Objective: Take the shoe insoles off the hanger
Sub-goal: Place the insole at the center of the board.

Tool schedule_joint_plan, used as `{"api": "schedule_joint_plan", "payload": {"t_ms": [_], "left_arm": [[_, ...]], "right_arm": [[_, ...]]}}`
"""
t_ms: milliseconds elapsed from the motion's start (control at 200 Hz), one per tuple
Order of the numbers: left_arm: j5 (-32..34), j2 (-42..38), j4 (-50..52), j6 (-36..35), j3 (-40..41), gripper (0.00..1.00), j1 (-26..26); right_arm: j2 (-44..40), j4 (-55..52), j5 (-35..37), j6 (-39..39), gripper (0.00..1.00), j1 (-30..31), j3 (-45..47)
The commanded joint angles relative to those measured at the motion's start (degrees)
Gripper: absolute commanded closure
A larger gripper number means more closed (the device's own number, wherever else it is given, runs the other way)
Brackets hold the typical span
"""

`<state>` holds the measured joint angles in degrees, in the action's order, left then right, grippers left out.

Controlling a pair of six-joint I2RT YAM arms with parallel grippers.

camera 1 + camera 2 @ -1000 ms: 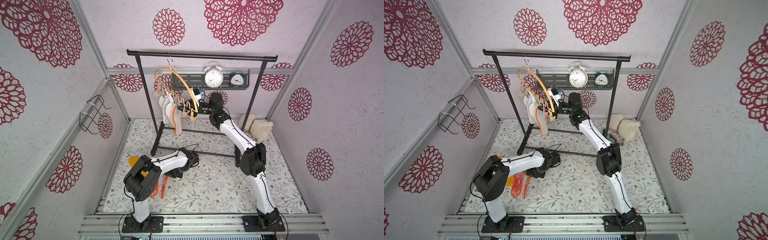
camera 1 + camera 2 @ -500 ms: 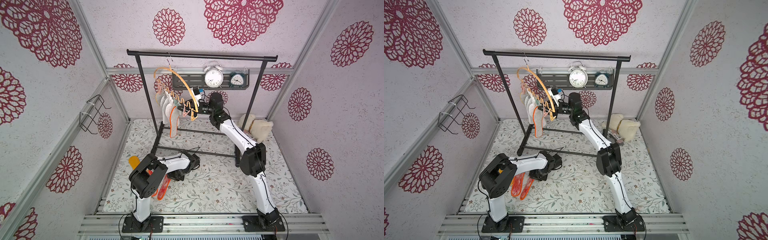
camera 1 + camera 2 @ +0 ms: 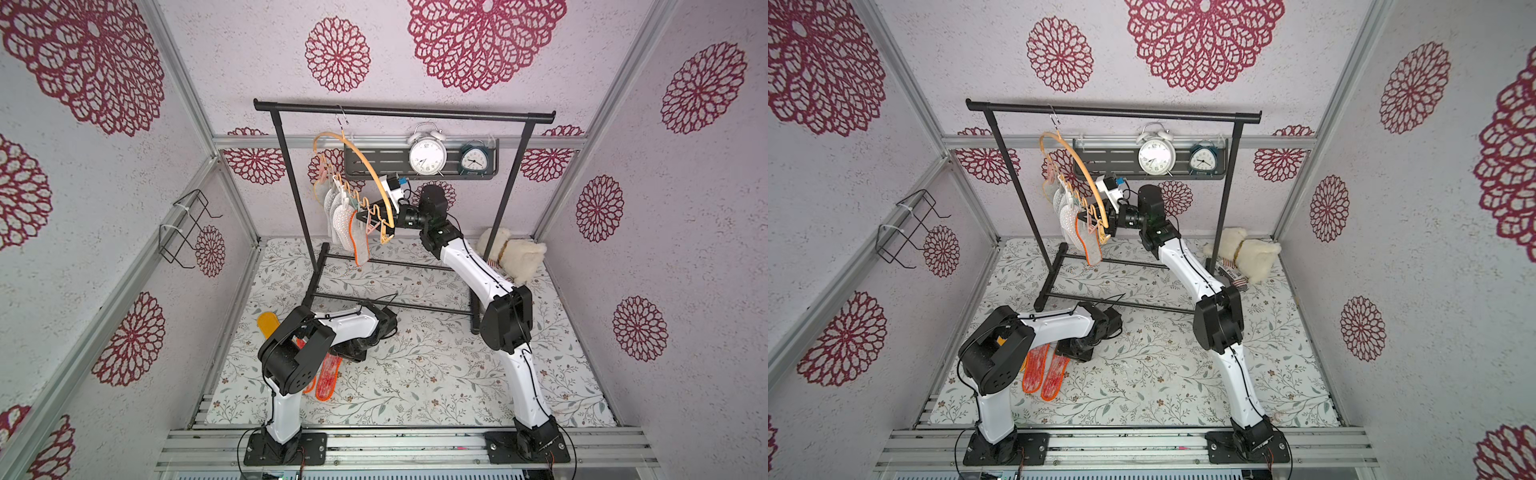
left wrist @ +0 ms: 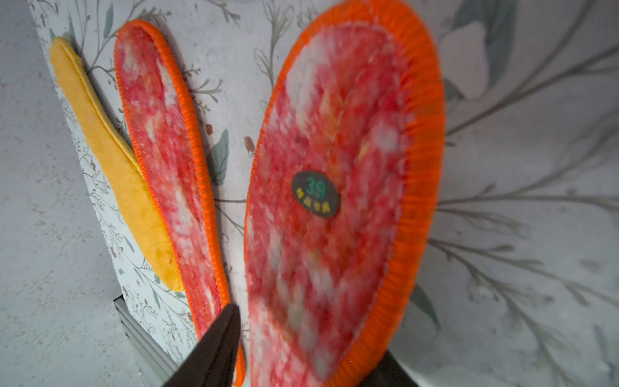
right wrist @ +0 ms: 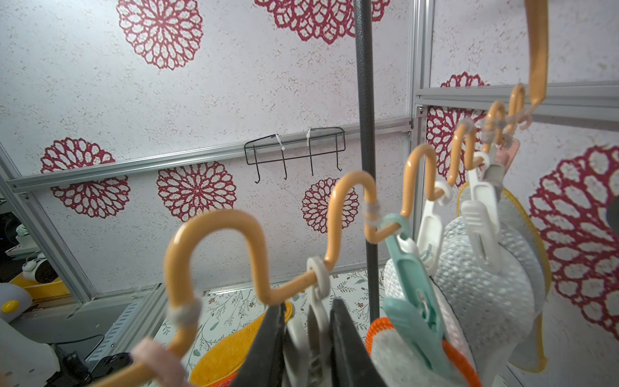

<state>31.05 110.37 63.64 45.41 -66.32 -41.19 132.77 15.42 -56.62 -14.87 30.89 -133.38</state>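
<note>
The orange-tan hanger (image 3: 371,170) hangs by its hook from the black rack, with several shoe insoles (image 3: 338,224) pinned under its wavy bar (image 5: 214,221). The nearest is grey with orange edging (image 3: 1092,245). My right gripper (image 5: 307,305) is shut on a pale clothespin (image 5: 315,321) on that bar. My left gripper (image 4: 310,331) is low over the table and open. A red-speckled insole (image 4: 335,167) lies blurred between its fingers. A second red insole (image 4: 167,150) and a yellow one (image 4: 110,150) lie beside it. Both red ones show in a top view (image 3: 1044,372).
The black garment rack (image 3: 403,112) has base bars (image 3: 374,303) running across the table behind my left arm. A shelf with two clocks (image 3: 428,153) is on the back wall. A cream plush toy (image 3: 515,253) sits back right. A wire rack (image 3: 187,224) sticks out of the left wall.
My left gripper has opened and let go of a red insole, which now lies beside the other on the table. The left arm's elbow swung slightly right. The right gripper kept its hold on the clothespin.
</note>
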Motion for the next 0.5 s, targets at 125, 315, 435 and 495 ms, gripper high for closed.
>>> {"api": "schedule_joint_plan", "payload": {"t_ms": [125,315,435,495], "left_arm": [[0.0,-1.6,-3.7,-3.3,1.3,0.48,1.8],[-6.0,-5.3,-8.2,-9.2,1.1,0.37,2.6],[-10.5,-10.5,-10.5,-11.9,2.0,0.34,2.9],[-12.1,-13.3,-11.5,-13.3,3.1,0.33,2.9]], "right_arm": [[-1.5,-2.8,-0.2,1.1,0.91,-0.2,-1.4],[-1.9,-3.9,-0.1,1.9,0.91,-0.1,-1.4],[-2.1,-5.1,0.0,2.8,0.91,-0.1,-1.4],[-2.2,-5.5,0.0,3.0,0.91,-0.2,-1.4]]}}
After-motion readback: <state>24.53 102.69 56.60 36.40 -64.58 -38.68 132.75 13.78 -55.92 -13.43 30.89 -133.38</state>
